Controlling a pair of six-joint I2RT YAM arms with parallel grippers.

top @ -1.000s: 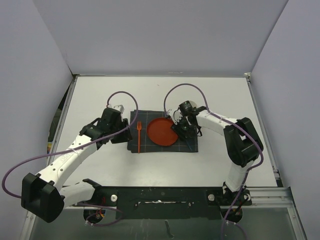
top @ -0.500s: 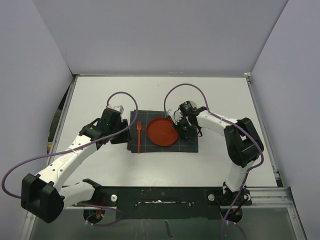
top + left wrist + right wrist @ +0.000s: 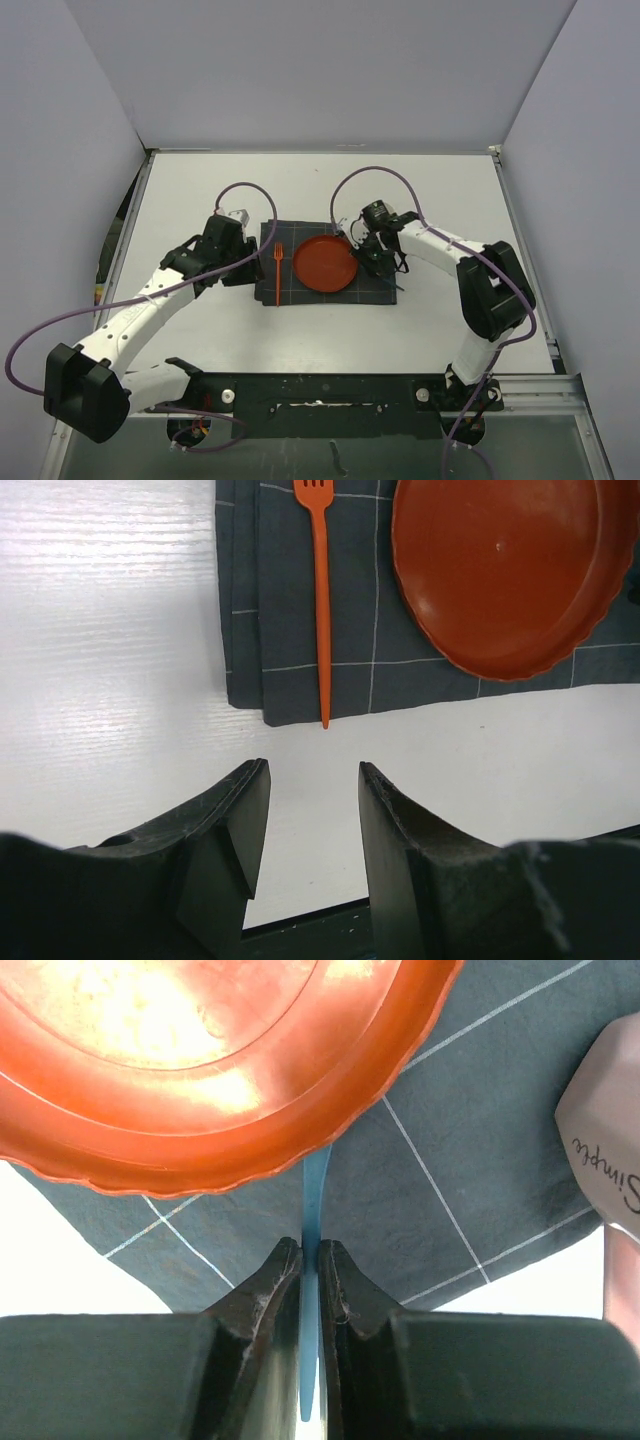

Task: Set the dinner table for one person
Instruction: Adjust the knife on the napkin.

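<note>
On the white dinner table (image 3: 200, 190) lies a dark grid-lined mat (image 3: 270, 235) holding a round orange plate (image 3: 325, 264) and an orange fork (image 3: 278, 272) to the plate's left. My right gripper (image 3: 372, 262) is at the plate's right rim. In the right wrist view it (image 3: 310, 1245) is shut on a thin blue utensil handle (image 3: 316, 1185), whose far end is hidden under the plate (image 3: 200, 1060). My left gripper (image 3: 312, 765) hovers open and empty over bare table, just short of the fork's handle end (image 3: 322, 630) and the mat's edge (image 3: 290, 695).
A pinkish-grey object with printed lettering (image 3: 610, 1150) sits at the right edge of the right wrist view, over the mat (image 3: 470, 1160). White walls enclose the table on three sides. Purple cables loop above both arms.
My right gripper has closed onto the blue handle beside the plate, and its arm has shifted slightly right. The left arm, fork and plate have stayed put.
</note>
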